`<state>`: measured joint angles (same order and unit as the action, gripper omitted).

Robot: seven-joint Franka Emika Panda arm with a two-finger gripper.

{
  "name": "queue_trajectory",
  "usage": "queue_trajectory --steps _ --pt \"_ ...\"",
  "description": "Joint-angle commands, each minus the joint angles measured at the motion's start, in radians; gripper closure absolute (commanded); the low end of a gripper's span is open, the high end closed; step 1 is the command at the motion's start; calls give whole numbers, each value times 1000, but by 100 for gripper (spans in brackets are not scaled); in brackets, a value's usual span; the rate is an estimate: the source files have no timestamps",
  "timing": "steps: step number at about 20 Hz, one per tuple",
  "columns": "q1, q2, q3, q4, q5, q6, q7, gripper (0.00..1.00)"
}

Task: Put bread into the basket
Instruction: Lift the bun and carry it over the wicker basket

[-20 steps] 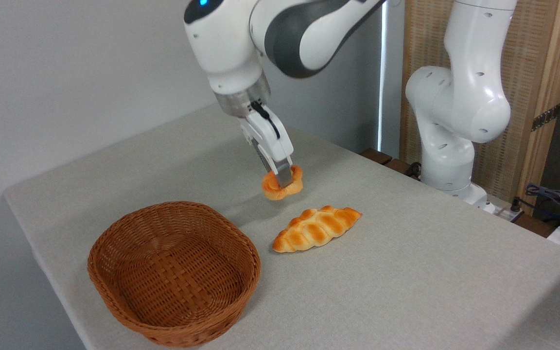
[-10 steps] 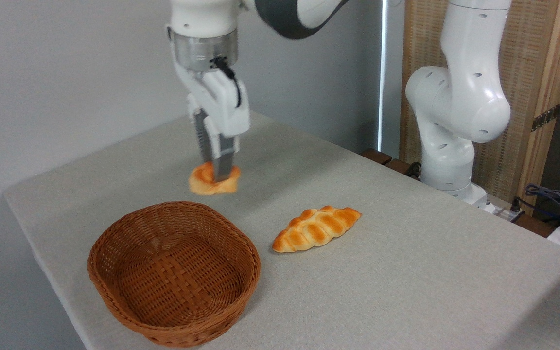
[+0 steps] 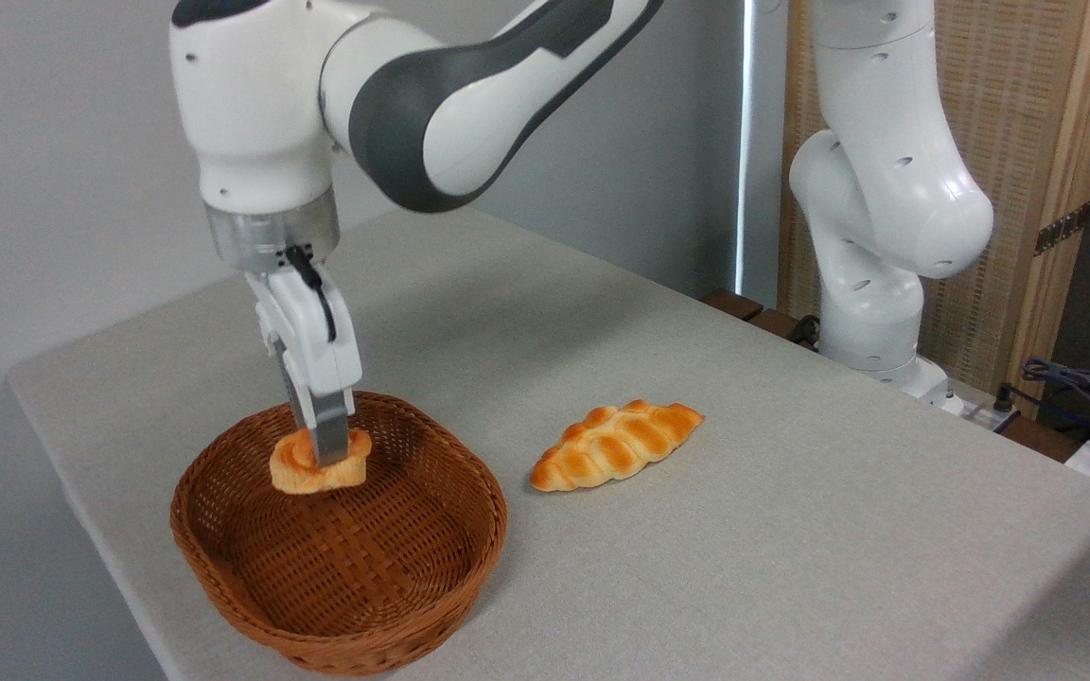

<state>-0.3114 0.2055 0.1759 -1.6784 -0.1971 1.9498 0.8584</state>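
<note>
One fixed view only. Camera sits above table [image 3: 791, 530] height, off the front corner, looking down and across toward the rear wall. Close range: table fills the lower frame, its left edge and near corner cut by the frame. Basket [image 3: 337, 624] nearest the lens, lower left. Arm base [image 3: 871, 312] stands at the far right edge; upper arm runs out of frame at top.

We see a braided golden loaf [image 3: 616, 445] lying flat on the grey table [image 3: 791, 530]. Behind it we note a woven wooden screen [image 3: 1037, 189], plus dark cables [image 3: 1075, 383] at far right.
</note>
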Motion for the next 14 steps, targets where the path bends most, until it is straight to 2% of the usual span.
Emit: queue_trajectory --steps 1,2,3,14 --pt "-11 34 14 20 -12 14 -7 21" --pt "-12 34 10 20 -10 14 -15 13" --pt "-12 32 7 20 -10 14 -24 0" --pt "-14 57 1 106 -11 -6 -102 0"
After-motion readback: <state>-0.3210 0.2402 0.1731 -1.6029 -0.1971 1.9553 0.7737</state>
